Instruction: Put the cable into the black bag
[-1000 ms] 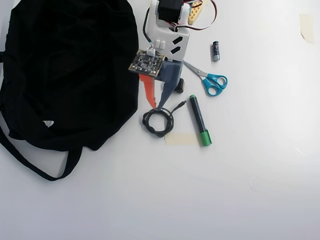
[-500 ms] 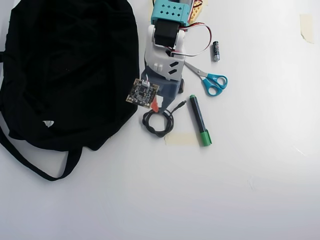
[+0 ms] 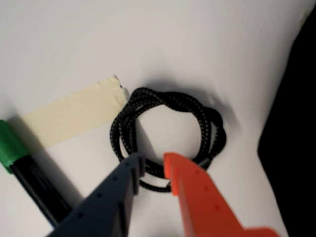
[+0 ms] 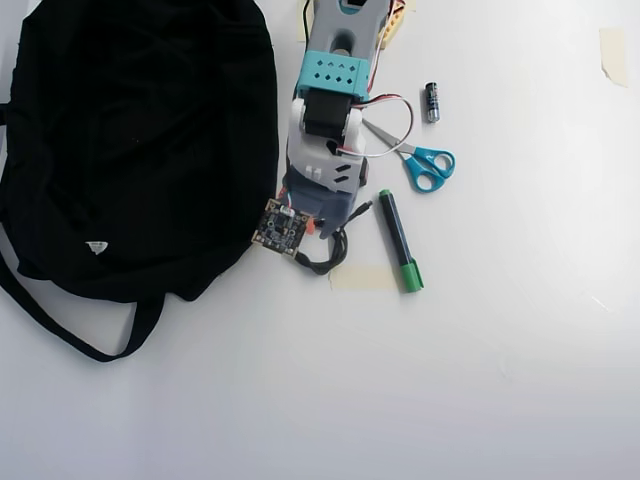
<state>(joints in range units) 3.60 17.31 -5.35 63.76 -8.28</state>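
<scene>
Across the left of the overhead view sprawls the large soft black fabric bag [image 4: 130, 150], its long strap trailing toward the lower edge and a tiny white label showing on the cloth; it lies flat beside the work area, presumably so the arm has only a short carry to reach it. Right of it the white and teal arm [image 4: 335, 110] reaches down over the white table [image 4: 500, 350], hiding most of what lies beneath. Just beside that spot lie a black marker with a green cap [image 4: 400, 240] and a strip of beige tape [image 4: 365, 278], with blue-handled scissors [image 4: 425, 165] and a small dark battery [image 4: 432, 102] farther up.

Only the wrist view shows the approach itself. There the gripper [image 3: 154, 165], one finger dark blue and one orange, stands slightly parted, hovering above the near edge of the thin black braided cable [image 3: 168, 136], which rests on the table in a loose coil. I judge the fingers are still opening above the cord, not yet clamped. Overhead, only the coil's lower edge and plug end peek out.
</scene>
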